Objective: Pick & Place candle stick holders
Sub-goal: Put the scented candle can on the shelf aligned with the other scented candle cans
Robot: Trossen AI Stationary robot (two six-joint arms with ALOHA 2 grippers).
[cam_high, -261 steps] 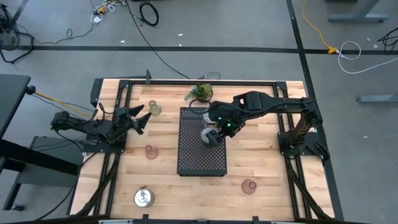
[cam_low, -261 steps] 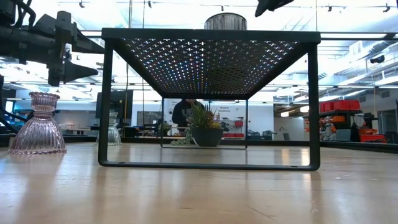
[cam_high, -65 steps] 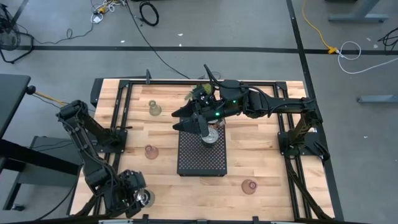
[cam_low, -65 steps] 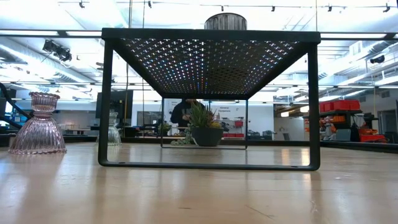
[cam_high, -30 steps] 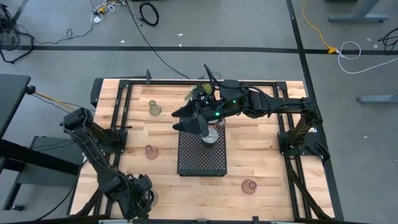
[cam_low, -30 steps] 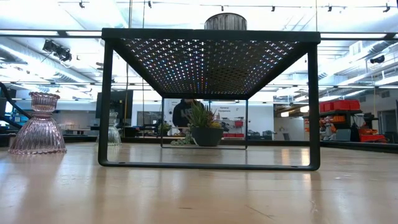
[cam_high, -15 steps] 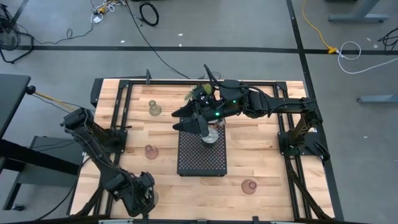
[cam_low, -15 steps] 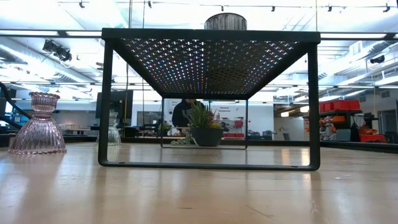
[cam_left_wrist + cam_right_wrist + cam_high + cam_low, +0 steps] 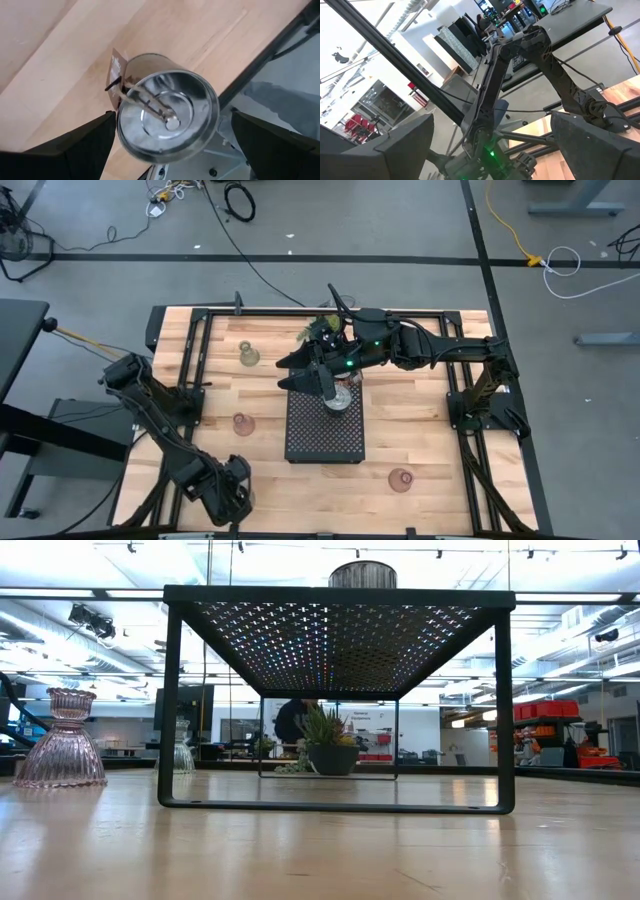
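A shiny silver holder (image 9: 167,122) with a small tag stands on the wood near the table's near-left corner. My left gripper (image 9: 232,492) is over it, pointing down and open. In the left wrist view its fingers (image 9: 75,145) stand on either side of the holder. My right gripper (image 9: 300,375) is open and empty above the far end of the black tray (image 9: 305,440). A second silver holder (image 9: 340,398) stands on the tray. Three glass cups stand on the wood: a clear-greenish one (image 9: 247,354) and two pink ones (image 9: 241,423), (image 9: 401,478).
A small potted plant (image 9: 323,328) stands at the far edge behind the tray. The raised tray (image 9: 340,600) stands on thin legs, with open space beneath it. The table's near edge and frame rail (image 9: 260,55) lie close beside the silver holder.
My left gripper has moved a long way toward the table's near edge, over the silver holder at the near left. The holder has stayed in place.
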